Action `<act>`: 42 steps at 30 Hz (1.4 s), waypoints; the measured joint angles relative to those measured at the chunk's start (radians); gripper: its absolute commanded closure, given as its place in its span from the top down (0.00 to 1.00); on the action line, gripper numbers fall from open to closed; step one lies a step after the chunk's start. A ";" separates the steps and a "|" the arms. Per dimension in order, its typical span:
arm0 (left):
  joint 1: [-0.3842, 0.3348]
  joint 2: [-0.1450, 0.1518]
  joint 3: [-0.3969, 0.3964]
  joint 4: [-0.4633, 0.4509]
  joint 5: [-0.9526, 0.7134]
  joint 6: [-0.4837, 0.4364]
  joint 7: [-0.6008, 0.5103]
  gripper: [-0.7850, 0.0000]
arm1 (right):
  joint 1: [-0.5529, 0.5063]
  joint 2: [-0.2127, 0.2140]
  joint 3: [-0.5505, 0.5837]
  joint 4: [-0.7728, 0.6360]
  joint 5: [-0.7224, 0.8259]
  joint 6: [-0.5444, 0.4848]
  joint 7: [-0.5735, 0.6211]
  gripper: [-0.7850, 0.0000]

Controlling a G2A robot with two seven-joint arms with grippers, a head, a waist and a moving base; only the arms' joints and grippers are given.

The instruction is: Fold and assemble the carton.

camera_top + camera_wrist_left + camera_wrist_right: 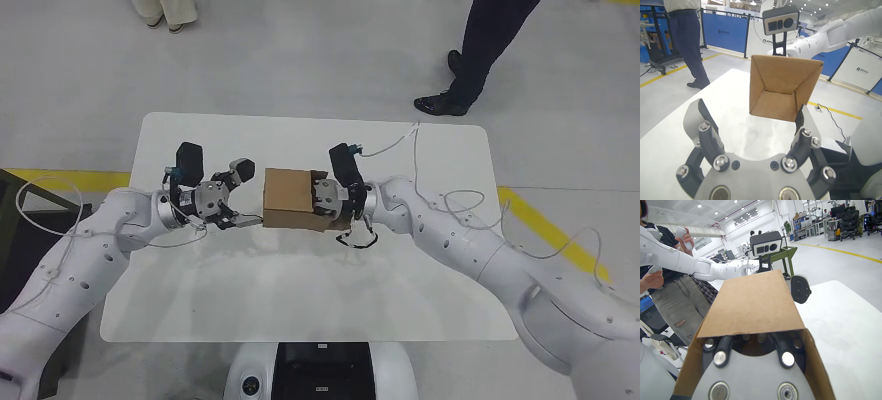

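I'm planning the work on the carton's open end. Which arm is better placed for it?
Left, probably. The left gripper is open and empty, facing the carton's open end and close to its edge. The right gripper sits tucked into the carton's opposite end, so it seems tied up supporting it.

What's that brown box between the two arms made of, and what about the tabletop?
The carton looks like plain brown cardboard, matte and uncoated: speckled faces, sharp fold creases, a slightly ragged cut edge. The table is white, smooth and semi-glossy, with soft reflections; perhaps laminate or painted board, but that stays open.
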 measured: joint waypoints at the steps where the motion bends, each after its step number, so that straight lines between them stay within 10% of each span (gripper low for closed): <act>1: 0.001 0.002 0.005 -0.011 0.008 0.000 -0.005 1.00 | 0.000 0.002 0.000 -0.002 0.000 0.000 -0.002 0.00; 35: -0.201 0.024 0.278 -0.002 -0.050 0.000 -0.046 1.00 | 0.009 0.019 0.000 -0.026 0.007 0.000 0.030 0.00; 42: -0.236 0.022 0.319 0.003 -0.058 0.000 -0.042 0.77 | 0.007 0.017 0.000 -0.032 0.007 0.000 0.040 0.00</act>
